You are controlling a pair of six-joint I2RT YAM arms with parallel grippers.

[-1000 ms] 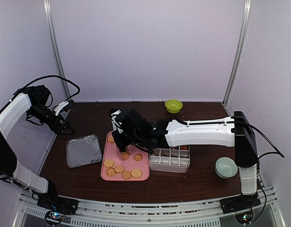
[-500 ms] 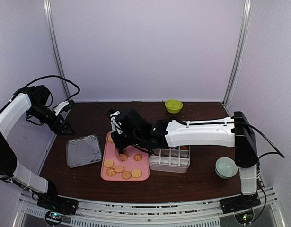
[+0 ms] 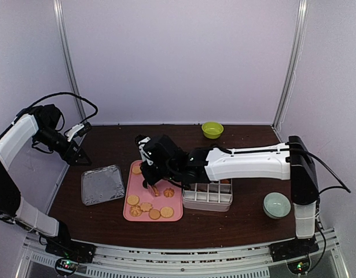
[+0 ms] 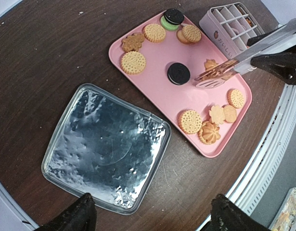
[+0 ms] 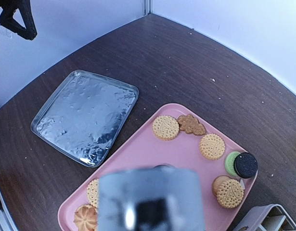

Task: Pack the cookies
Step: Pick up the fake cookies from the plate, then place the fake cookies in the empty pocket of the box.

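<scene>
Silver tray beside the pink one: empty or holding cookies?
Empty: the silver tray shows only bare metal; the cookies lie on the pink tray.

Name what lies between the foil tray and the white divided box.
The pink tray holding the cookies, clearest in the top view.

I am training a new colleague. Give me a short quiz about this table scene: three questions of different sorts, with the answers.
1. True or false: the silver tray lies on top of the pink tray.
2. What does the right tool hold? A) a bowl B) metal tongs C) nothing
3. How many bowls stand on the table?
Key: 1 false, the two trays lie side by side on the table. 2 B, with the tongs over the pink tray. 3 two, the green bowl and the pale bowl.
</scene>
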